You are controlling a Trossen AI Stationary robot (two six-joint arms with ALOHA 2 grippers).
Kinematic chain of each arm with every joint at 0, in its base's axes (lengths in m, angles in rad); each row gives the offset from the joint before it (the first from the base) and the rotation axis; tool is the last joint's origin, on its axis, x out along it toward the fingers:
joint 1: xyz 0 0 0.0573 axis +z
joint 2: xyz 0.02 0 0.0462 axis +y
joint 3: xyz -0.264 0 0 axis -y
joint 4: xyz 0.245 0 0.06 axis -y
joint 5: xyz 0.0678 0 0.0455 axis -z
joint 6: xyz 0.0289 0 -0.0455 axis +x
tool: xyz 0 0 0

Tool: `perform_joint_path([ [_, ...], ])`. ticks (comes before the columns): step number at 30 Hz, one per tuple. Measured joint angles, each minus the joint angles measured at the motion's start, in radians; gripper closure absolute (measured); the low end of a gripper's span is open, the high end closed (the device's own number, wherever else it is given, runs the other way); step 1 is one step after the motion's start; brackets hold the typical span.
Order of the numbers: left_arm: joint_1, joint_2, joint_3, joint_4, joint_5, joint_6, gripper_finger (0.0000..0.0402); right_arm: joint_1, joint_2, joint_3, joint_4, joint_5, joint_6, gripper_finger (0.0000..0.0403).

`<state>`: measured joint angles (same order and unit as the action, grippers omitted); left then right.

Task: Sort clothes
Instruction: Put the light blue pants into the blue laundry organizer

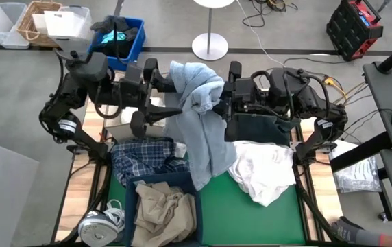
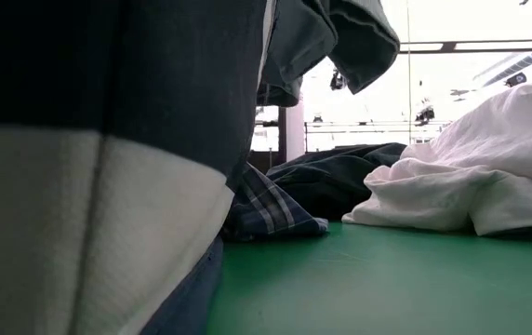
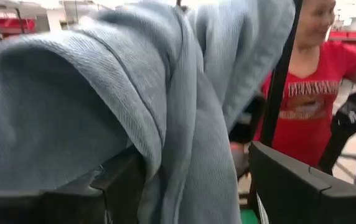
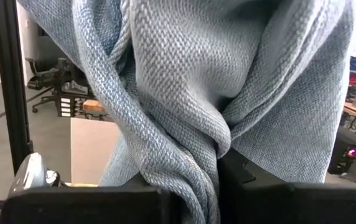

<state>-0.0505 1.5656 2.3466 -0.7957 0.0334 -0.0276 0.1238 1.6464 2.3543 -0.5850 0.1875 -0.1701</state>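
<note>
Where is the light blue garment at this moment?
In the high view, the light blue garment hangs mid-table between both grippers, its lower end reaching the plaid shirt and white shirts.

Beyond your table you have grey floor (image 1: 271, 51) with a round white stand base (image 1: 210, 46) and loose cables (image 1: 268, 10). A wicker basket (image 1: 35, 20) and a blue crate (image 1: 122, 38) sit together, a red-and-black case (image 1: 355, 26) opposite. Bright windows (image 2: 452, 93) backlight the room; a person in a red shirt (image 3: 309, 106) stands behind.

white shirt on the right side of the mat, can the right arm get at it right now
Probably not yet: the right gripper is shut on the light blue garment, with the left gripper open around it. The white shirt itself lies uncovered.
</note>
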Motion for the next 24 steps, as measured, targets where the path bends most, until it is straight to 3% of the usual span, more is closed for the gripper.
perform_joint_path([
  [5, 0.0, -0.027, 0.0, -0.069, -0.003, -0.002, 0.0145, 0.0, -0.015, 0.0, 0.029, -0.001, 0.002, 0.0358],
  [8, -0.001, -0.047, 0.0, -0.072, -0.062, -0.019, 0.0145, 0.0, -0.034, 0.003, 0.054, -0.017, 0.02, 0.0358],
  [11, 0.0, -0.077, 0.0, -0.081, -0.119, -0.038, 0.0145, 0.001, -0.041, 0.005, 0.079, -0.111, 0.053, 0.0358],
  [17, 0.0, -0.13, 0.0, -0.081, -0.122, -0.069, 0.0145, 0.006, -0.04, 0.003, 0.083, -0.241, 0.157, 0.0358],
  [24, 0.0, -0.174, 0.0, -0.07, -0.123, -0.136, 0.0145, 0.058, 0.008, 0.003, 0.141, -0.293, 0.155, 0.0358],
])
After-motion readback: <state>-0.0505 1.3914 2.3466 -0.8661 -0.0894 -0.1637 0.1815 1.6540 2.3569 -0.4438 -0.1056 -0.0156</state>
